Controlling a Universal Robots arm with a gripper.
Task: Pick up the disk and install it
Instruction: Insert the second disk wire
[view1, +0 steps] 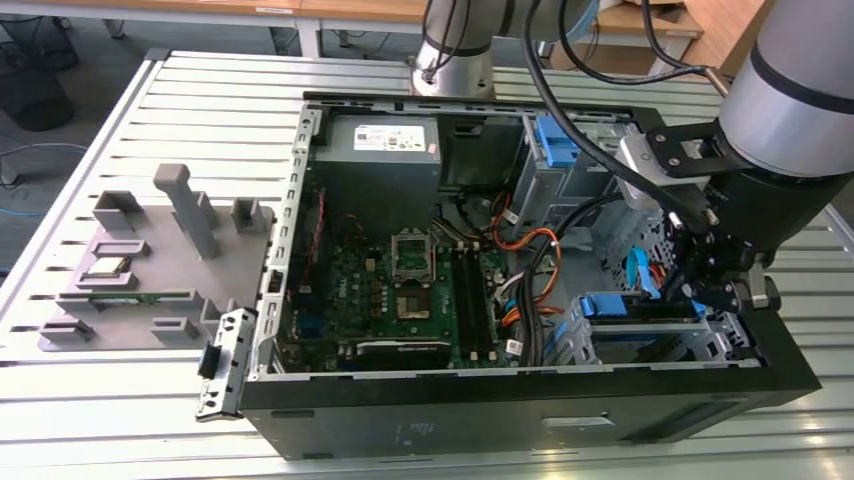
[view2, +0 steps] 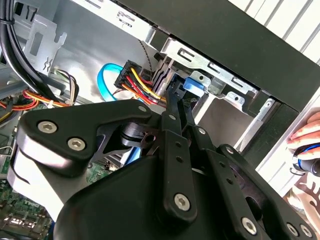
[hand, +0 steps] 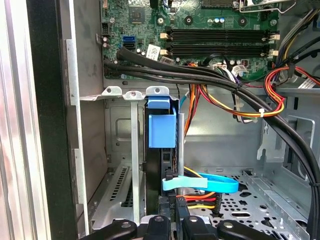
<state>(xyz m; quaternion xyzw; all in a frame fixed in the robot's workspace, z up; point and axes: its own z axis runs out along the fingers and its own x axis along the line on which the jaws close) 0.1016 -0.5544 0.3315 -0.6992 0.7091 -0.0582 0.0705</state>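
Observation:
The disk (hand: 161, 127) stands edge-on in the metal drive bay at the case's front corner, its blue rail and tab facing the first wrist view. In the exterior view the disk (view1: 638, 308) sits in the bay on that view's lower right, inside the open computer case (view1: 534, 420). My gripper (view1: 691, 295) reaches down into that bay from above. In both wrist views its black fingers (view2: 170, 107) lie close together with a thin gap, and the gripper (view2: 176, 92) ends just short of the blue tab (view2: 192, 82). The gripper (hand: 175, 220) sits in line with the disk's end; contact is hidden.
Black and orange cable bundles (hand: 215, 82) cross above the bay, and a blue flat cable (hand: 205, 181) and a power plug (view2: 131, 75) lie beside the disk. The motherboard (view1: 400, 290) and power supply (view1: 380, 140) fill the case. A grey fixture (view1: 147, 270) lies at the exterior view's left. A hand (view2: 306, 135) rests outside the case.

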